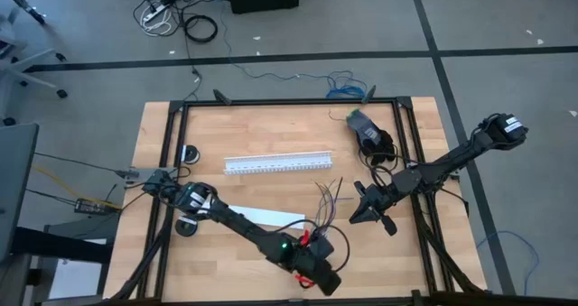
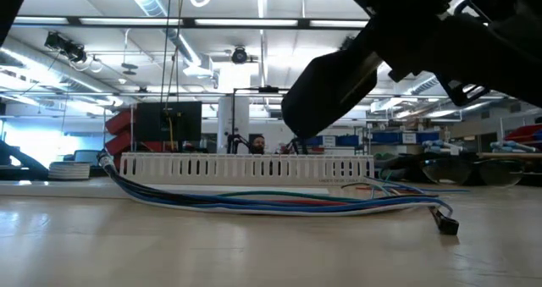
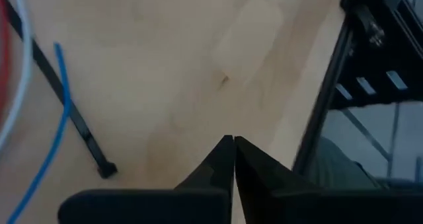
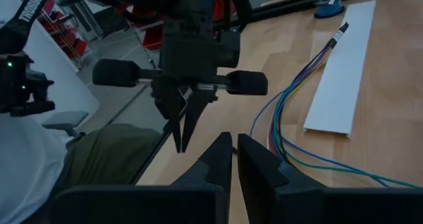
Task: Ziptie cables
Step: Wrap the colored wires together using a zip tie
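Your left gripper (image 3: 232, 139) hangs pressed together and empty over bare wood near the table's front edge, the ziptie (image 3: 71, 115) lying flat just beside it among the cables (image 1: 327, 198) (long axis slanting past the fingertips), closer than your shut right gripper (image 1: 354, 217).

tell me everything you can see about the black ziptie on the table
The ziptie shows most clearly in the left wrist view: a thin, flat, straight black plastic strip lying loose on the bare wooden table. One end carries a small square locking head; the other runs out of the picture. It is unfastened, not looped around anything. A blue wire crosses over it partway along, and a grey wire lies near its far part. The left gripper, shut, is beside it without touching it.
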